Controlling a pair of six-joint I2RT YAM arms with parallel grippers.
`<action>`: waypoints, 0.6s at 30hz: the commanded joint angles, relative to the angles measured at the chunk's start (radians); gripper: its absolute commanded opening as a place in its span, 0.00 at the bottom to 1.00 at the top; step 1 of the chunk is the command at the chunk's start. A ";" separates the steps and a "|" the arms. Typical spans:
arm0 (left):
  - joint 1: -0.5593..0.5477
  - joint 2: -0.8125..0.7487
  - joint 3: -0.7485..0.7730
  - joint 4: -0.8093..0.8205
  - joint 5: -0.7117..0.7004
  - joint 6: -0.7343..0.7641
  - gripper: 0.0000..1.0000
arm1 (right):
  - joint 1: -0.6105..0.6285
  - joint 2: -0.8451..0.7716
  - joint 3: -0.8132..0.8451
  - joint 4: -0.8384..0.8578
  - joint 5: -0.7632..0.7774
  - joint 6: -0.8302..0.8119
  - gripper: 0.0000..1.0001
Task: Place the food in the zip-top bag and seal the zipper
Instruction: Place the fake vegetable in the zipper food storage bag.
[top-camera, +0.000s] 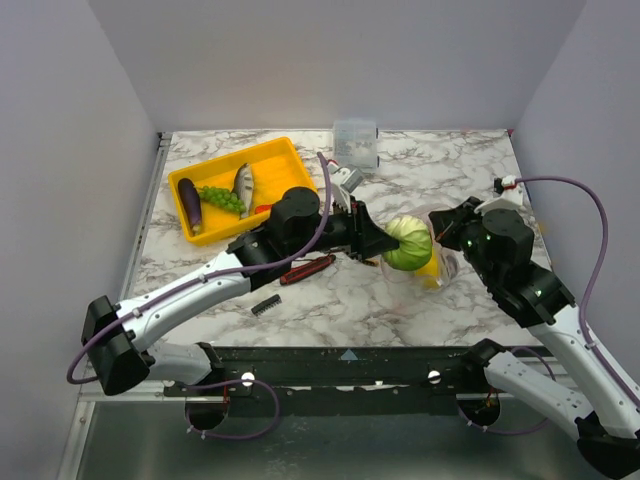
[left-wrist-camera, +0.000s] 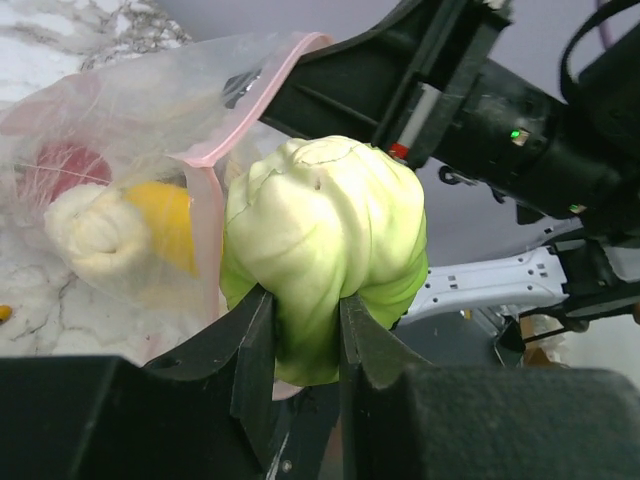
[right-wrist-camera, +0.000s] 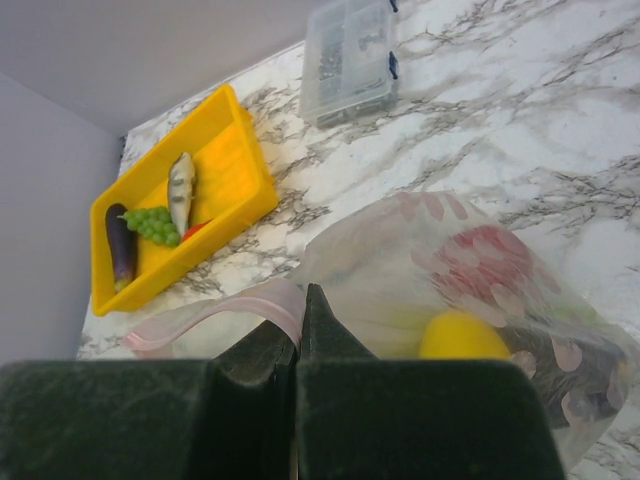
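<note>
Left wrist: left gripper clenched on cabbage at bag mouth; right gripper pinches zipper edge.

Cabbage across zip-top bag mouth, right tool on rim; seemingly tight.

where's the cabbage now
The cabbage is right of centre in the top view, held by the left end effector at the mouth of the zip-top bag, which the right end effector pinches.
</note>
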 joint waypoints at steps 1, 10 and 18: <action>-0.015 0.091 0.087 -0.073 -0.066 0.014 0.01 | 0.003 -0.022 0.020 0.055 -0.059 0.037 0.00; -0.023 0.151 0.157 -0.122 -0.062 0.063 0.59 | 0.002 -0.033 0.044 0.035 0.007 0.046 0.00; -0.017 0.101 0.156 -0.170 -0.056 0.125 0.81 | 0.003 -0.046 0.066 -0.014 0.087 0.022 0.00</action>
